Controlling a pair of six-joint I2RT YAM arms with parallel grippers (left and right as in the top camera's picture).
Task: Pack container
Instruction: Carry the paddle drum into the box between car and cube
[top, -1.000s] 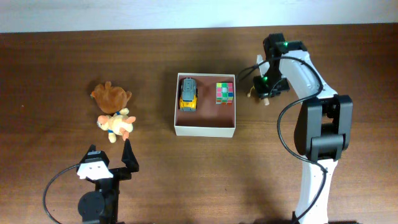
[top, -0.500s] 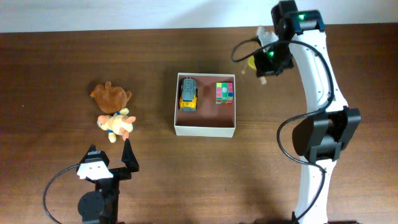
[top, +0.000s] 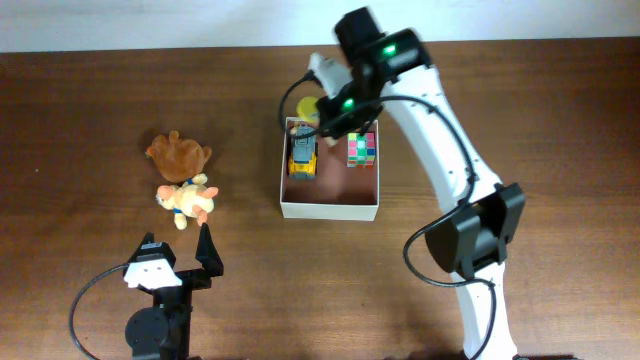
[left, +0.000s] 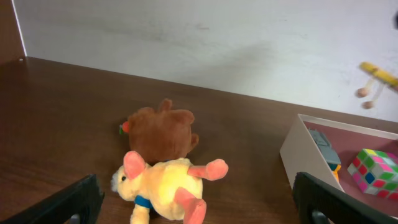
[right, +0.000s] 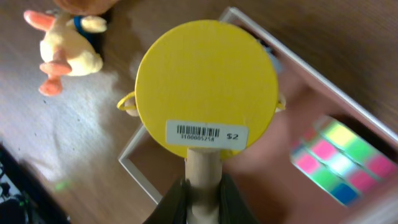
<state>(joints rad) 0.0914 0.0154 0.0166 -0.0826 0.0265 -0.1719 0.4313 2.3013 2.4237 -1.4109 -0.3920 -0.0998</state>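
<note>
The container (top: 330, 210) is a white-walled square box with a pink-brown inside, mid-table. It holds a yellow toy car (top: 302, 155) and a coloured cube (top: 361, 149). My right gripper (top: 328, 113) is shut on the wooden handle (right: 202, 174) of a yellow round toy (right: 206, 96) and holds it in the air over the container's far-left corner. The toy also shows in the left wrist view (left: 376, 78). My left gripper (top: 180, 262) is open and empty, just in front of a yellow duck plush (top: 187, 200) and a brown plush (top: 178, 153).
The two plush toys lie close together on the brown table, left of the container (left: 298, 155). A white wall runs along the table's far edge (left: 217, 43). The right arm stretches from the front right across the container's right side.
My right arm has swung left with the yellow toy, from right of the container to above its far-left corner. The left arm has not moved.
</note>
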